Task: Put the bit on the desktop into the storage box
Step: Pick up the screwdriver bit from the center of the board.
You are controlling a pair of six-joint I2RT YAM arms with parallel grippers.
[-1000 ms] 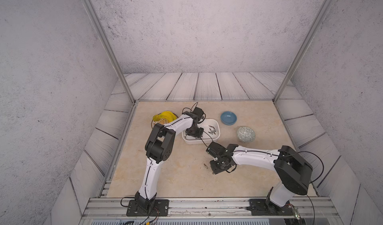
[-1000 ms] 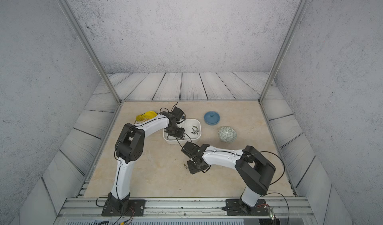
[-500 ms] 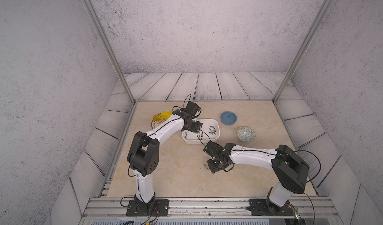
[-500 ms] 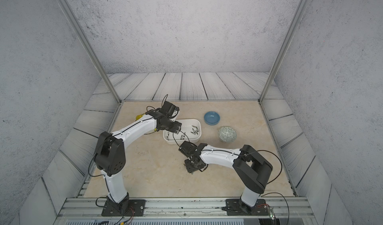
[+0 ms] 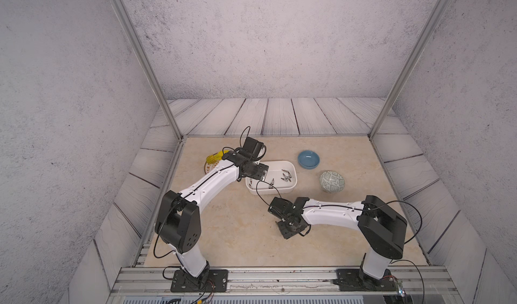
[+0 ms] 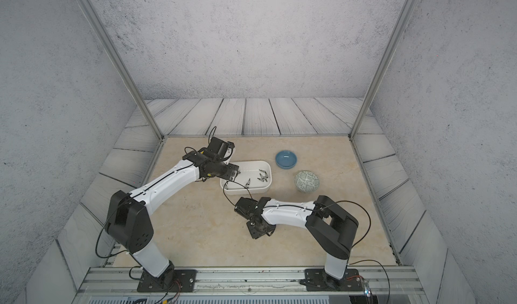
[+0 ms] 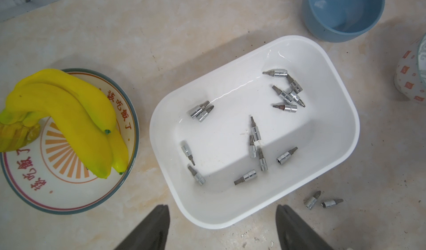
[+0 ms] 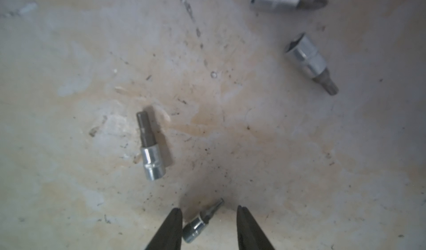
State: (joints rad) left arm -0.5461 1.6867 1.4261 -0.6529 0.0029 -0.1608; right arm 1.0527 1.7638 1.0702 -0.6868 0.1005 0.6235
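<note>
In both top views the white, rounded plastic storage box (image 5: 275, 191) is sitting on the beige marble-patterned desktop (image 5: 223, 232). The left gripper (image 5: 260, 176) is hovering over its nine o'clock end. The right gripper (image 5: 288, 229) is pointing down at the desktop, with the box lying toward its eleven o'clock.

The left wrist view is showing that gripper's fingers (image 7: 159, 225) standing wide apart and holding nothing, above the box rim.

The right wrist view is showing the right gripper partly spread and straddling a small silver socket bit (image 8: 196, 225) on the desktop, not clamping it. The bit's long axis is slanting across the gap. I judge the right arm the nearer one, needing only to close.
</note>
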